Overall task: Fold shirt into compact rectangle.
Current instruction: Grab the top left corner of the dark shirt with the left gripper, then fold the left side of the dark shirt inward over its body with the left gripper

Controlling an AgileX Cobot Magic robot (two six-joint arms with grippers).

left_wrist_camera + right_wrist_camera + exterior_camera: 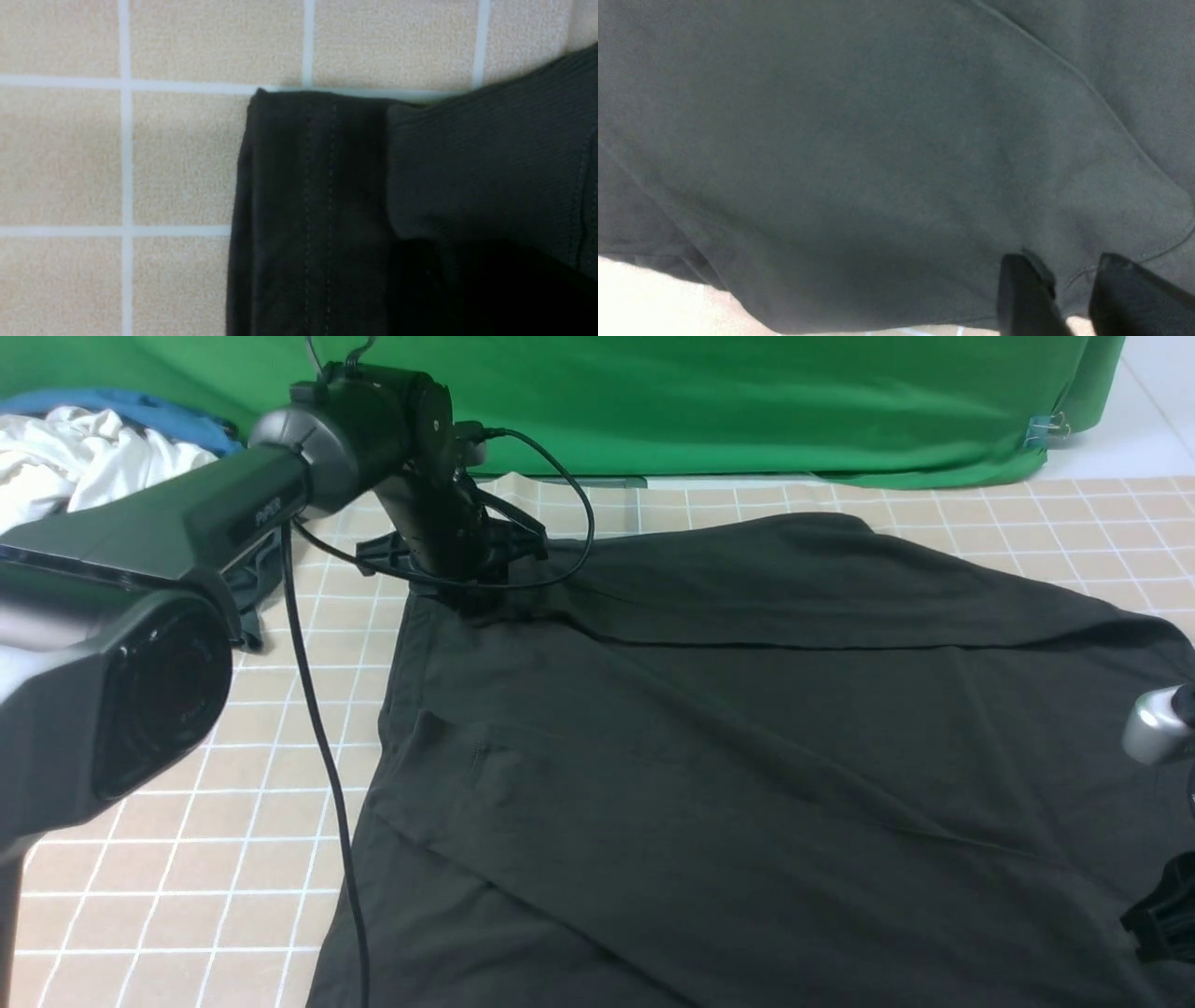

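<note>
The black shirt (pixel 747 709) lies spread over most of the checked counter (pixel 187 859), doubled over itself in broad flaps, its longer run seeming to go from far left to near right; the left hand (pixel 457 590) is down at the far-left corner (pixel 303 186) of the cloth, where a stitched hem and a ribbed band (pixel 490 163) sit squared against a grid line; the wrist hides that hand from the front and its own camera shows its fingers only as a dark shape at the lower right, so I cannot tell whether it is spread or pinching; the right hand (pixel 1064 263) sits at the near right edge, its fingers (pixel 1027 298) a little apart with a hem running in between them, though whether they truly pinch it I cannot say; from the left hand the whole cloth stretches rightward and toward the robot, so I judge a fold from that corner would travel that way, and the left arm is plainly the nearer to it.
</note>
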